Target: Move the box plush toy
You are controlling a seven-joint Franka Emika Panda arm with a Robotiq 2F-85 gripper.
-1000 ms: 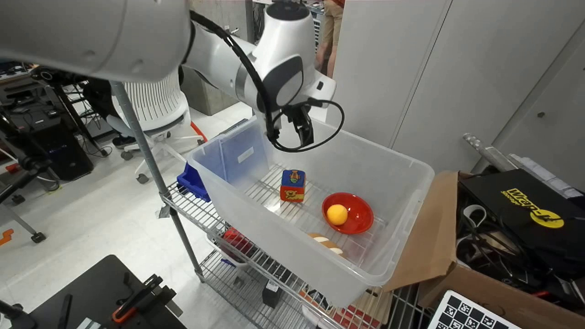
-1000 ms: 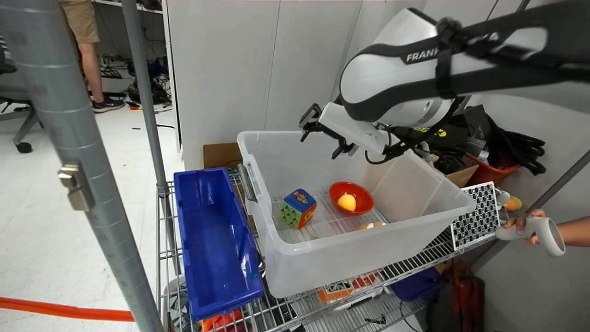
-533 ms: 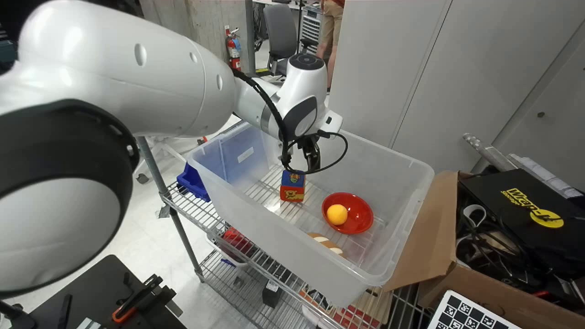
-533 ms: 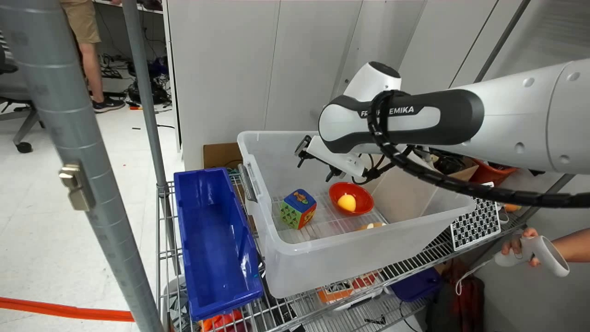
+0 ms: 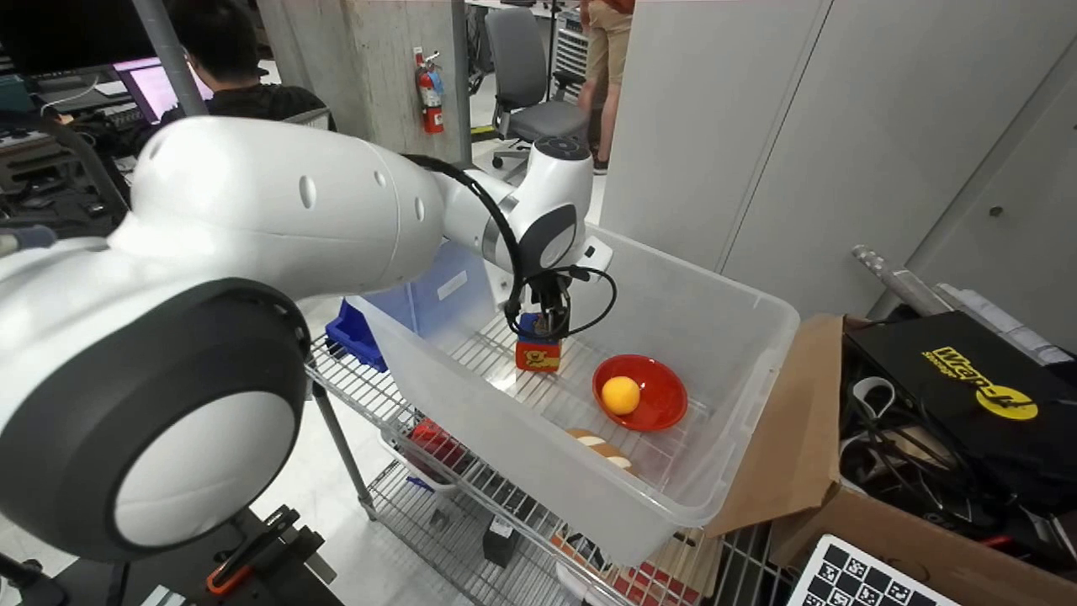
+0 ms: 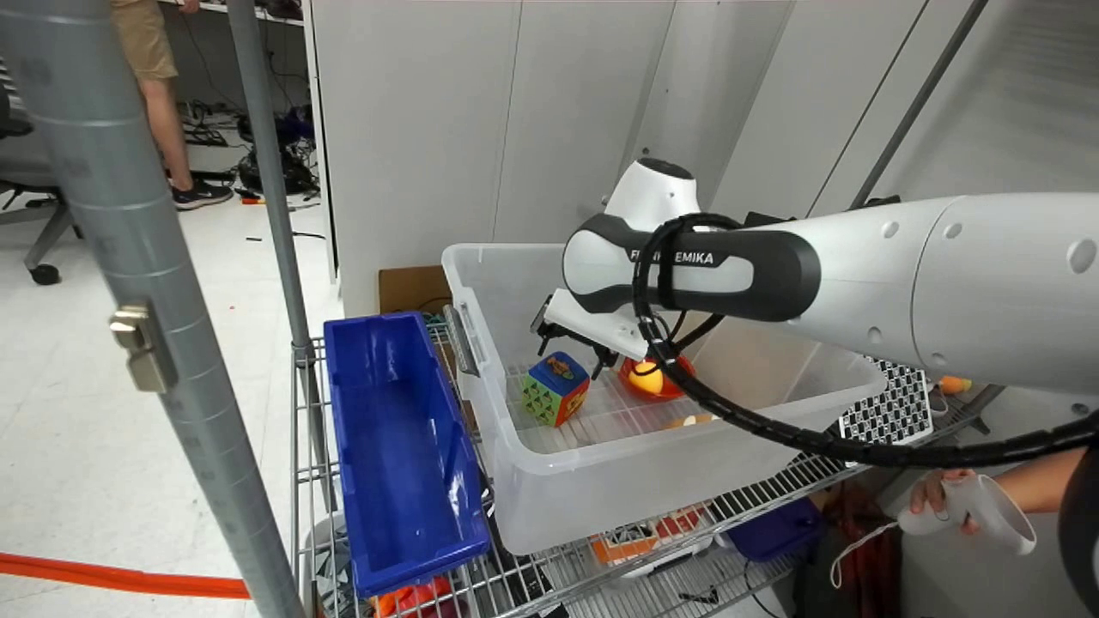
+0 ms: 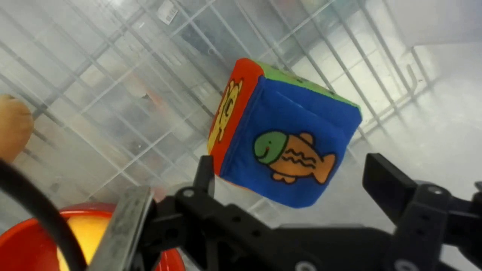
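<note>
The box plush toy is a soft cube with blue, red and green picture faces. It sits on the floor of a clear plastic tub, partly behind the gripper in an exterior view (image 5: 538, 357) and fully visible in an exterior view (image 6: 556, 390). In the wrist view the cube (image 7: 290, 109) shows its blue fish face on top, turned at an angle to the jaws. My gripper (image 7: 289, 165) is open and empty above the cube, its fingertips spread wider than the fish face. It also shows just above the cube in both exterior views (image 6: 570, 362) (image 5: 553, 324).
The clear tub (image 6: 532, 462) has high walls around the cube. A red bowl (image 5: 669, 404) with a yellow ball (image 5: 621, 395) and a brown-and-white item (image 5: 607, 448) share its floor. A blue bin (image 6: 399, 463) stands beside the tub; a cardboard box (image 5: 782, 429) is on the opposite side.
The arm has come down into the tub and the gripper has moved from above the rim to just over the cube. The cube, bowl and ball have not moved.
</note>
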